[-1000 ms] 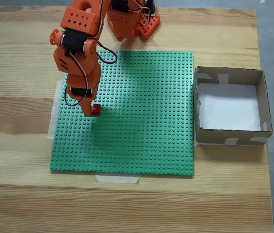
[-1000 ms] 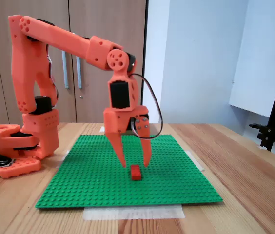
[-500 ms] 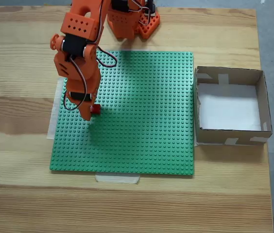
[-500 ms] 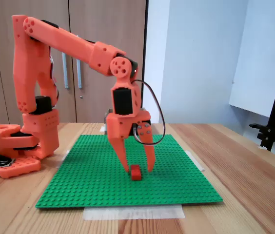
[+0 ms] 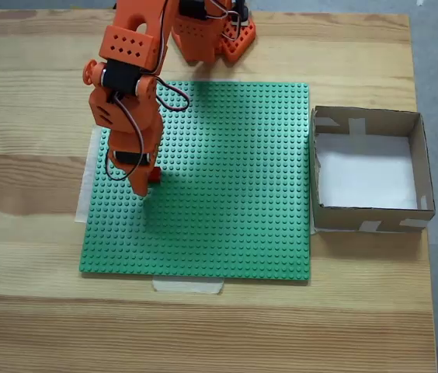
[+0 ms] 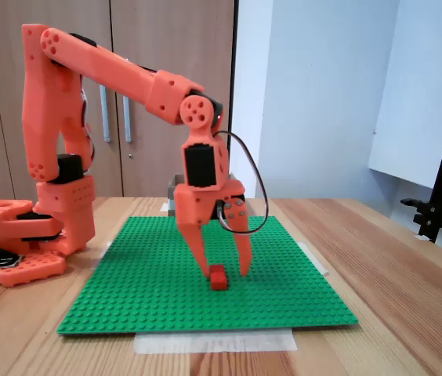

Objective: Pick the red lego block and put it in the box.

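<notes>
Wooden table (image 5: 33, 311) fills the frame seen from above, with a green studded baseplate (image 5: 227, 202) taped at its centre and the box (image 5: 368, 225), cardboard-walled and white-floored, at centre right, just off the plate's edge. The orange arm (image 6: 111, 70) reaches from the upper left of the side-on fixed view down to the gripper (image 6: 226, 272), whose fingers stand spread wide and hold nothing. The red lego block (image 6: 219, 277) lies on the plate, left of centre from above, at about fingertip height, roughly between the tips but seemingly a little nearer the camera. To grasp well, I judge the tips should straddle the brick squarely, then close.
</notes>
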You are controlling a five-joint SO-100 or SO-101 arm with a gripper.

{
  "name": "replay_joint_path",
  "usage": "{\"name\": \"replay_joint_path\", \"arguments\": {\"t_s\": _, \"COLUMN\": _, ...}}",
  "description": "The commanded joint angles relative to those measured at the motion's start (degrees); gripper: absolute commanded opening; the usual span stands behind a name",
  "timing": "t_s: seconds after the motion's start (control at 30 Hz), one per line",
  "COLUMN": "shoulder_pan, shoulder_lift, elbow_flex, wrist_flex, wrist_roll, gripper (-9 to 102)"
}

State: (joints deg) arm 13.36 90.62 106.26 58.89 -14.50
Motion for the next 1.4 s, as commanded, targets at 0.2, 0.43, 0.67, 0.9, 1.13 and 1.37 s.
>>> {"name": "replay_joint_path", "arguments": {"t_s": 0.2, "shoulder_pan": -0.44, "shoulder_lift": 0.18, "elbow_flex": -2.81, "wrist_flex": -0.53, "wrist_roll": -2.29, "gripper": 21}}
{"name": "replay_joint_path", "arguments": {"t_s": 0.43, "shoulder_pan": -0.44, "shoulder_lift": 0.0, "elbow_flex": -2.81, "wrist_flex": -0.53, "wrist_roll": -3.34, "gripper": 15}}
{"name": "replay_joint_path", "arguments": {"t_s": 0.67, "shoulder_pan": -0.44, "shoulder_lift": 0.0, "elbow_flex": -2.81, "wrist_flex": -0.79, "wrist_roll": -3.78, "gripper": 12}}
{"name": "replay_joint_path", "arguments": {"t_s": 0.9, "shoulder_pan": -0.44, "shoulder_lift": 0.0, "elbow_flex": -2.81, "wrist_flex": -0.88, "wrist_roll": -4.39, "gripper": 8}}
{"name": "replay_joint_path", "arguments": {"t_s": 1.13, "shoulder_pan": -0.53, "shoulder_lift": 0.79, "elbow_flex": -3.43, "wrist_flex": -0.44, "wrist_roll": -4.39, "gripper": 5}}
{"name": "replay_joint_path", "arguments": {"t_s": 1.37, "shoulder_pan": -0.97, "shoulder_lift": 2.55, "elbow_flex": -4.66, "wrist_flex": 0.62, "wrist_roll": -3.16, "gripper": 3}}
